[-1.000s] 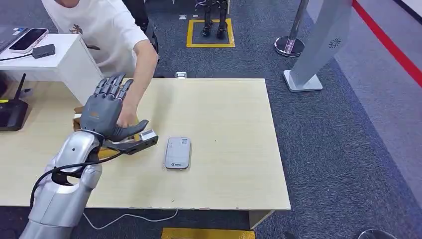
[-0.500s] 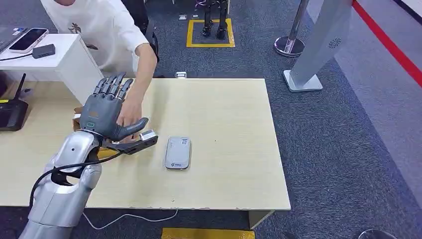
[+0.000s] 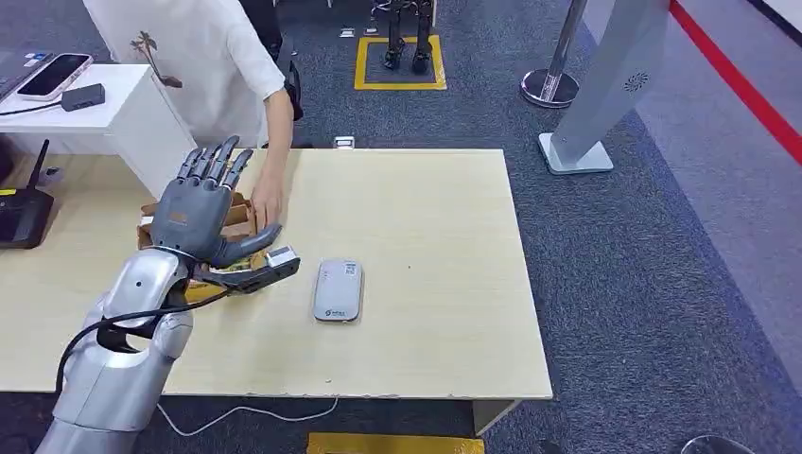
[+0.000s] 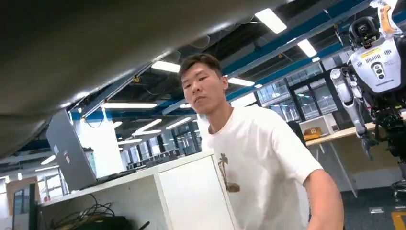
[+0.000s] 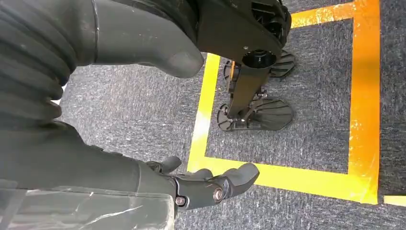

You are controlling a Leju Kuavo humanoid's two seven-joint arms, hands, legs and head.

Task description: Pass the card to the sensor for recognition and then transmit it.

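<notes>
My left hand (image 3: pixel 197 213) is raised over the left part of the wooden table (image 3: pixel 426 236), its back towards me, fingers spread and thumb pointing right, with nothing visible in it. A person's hand (image 3: pixel 268 202) hovers just right of it, above a brown cardboard box (image 3: pixel 238 210). I see no card; my hand hides its own palm. The grey sensor pad (image 3: pixel 339 290) lies flat on the table, right of my left wrist. My right hand (image 5: pixel 210 186) hangs beside my body over the carpet, fingers loosely bent and holding nothing.
The person in a white T-shirt (image 3: pixel 194 47) stands behind the table's far left corner. A white cabinet (image 3: pixel 113 113) with a phone (image 3: pixel 54 75) stands at the far left, with a black router (image 3: pixel 24 216) beside it. Yellow floor tape (image 5: pixel 287 172) lies under my right hand.
The person's hand has drawn back from my left palm, away from me and right, to the box's right edge. My left hand and the sensor pad have stayed in place.
</notes>
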